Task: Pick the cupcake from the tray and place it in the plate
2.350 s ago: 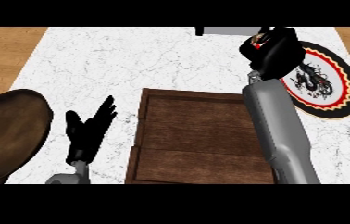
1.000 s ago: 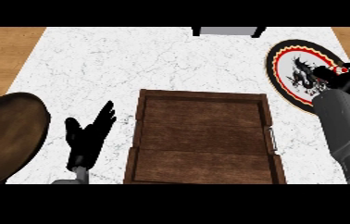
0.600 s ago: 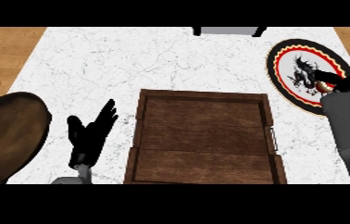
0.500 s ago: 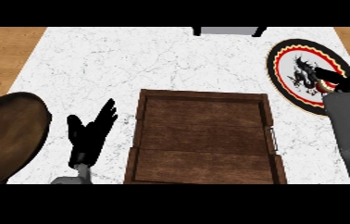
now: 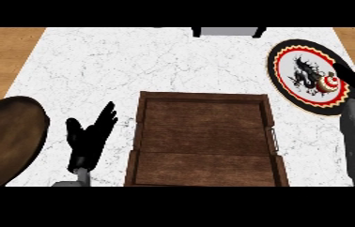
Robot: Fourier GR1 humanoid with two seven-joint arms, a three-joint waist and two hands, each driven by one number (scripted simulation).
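Counter: I saw a white marbled counter (image 5: 173, 62) filling most of the view, with a wooden strip along the far left edge.
Tray: a dark wooden tray (image 5: 204, 139) lay near the middle, toward the near edge; its planked floor showed bare, and a small pale handle sat on its right side.
Plate: a round plate (image 5: 305, 78) with a black rim, a red ring and a dark dragon-like figure lay at the far right, well apart from the tray.
Cupcake: the cupcake (image 5: 328, 83), red and white on top, sat on the right part of the plate, just beside the dragon figure.
Left hand: I saw the left hand (image 5: 88, 134) near the left side, just left of the tray, fingers straight and spread, pointing away from me, holding nothing, at rest.
Right hand: only part of the black right hand showed at the right edge, by the plate's right rim, with a dark grey stretch of the right arm (image 5: 347, 127) below it, near the plate's near rim; I could not tell how its fingers stood.
Brown dish: a round dark brown dish (image 5: 17, 137) lay at the left edge, partly cut off, near the left hand.
Far object: a grey box-like thing (image 5: 229, 31) stood at the far edge of the counter, its top cut off.
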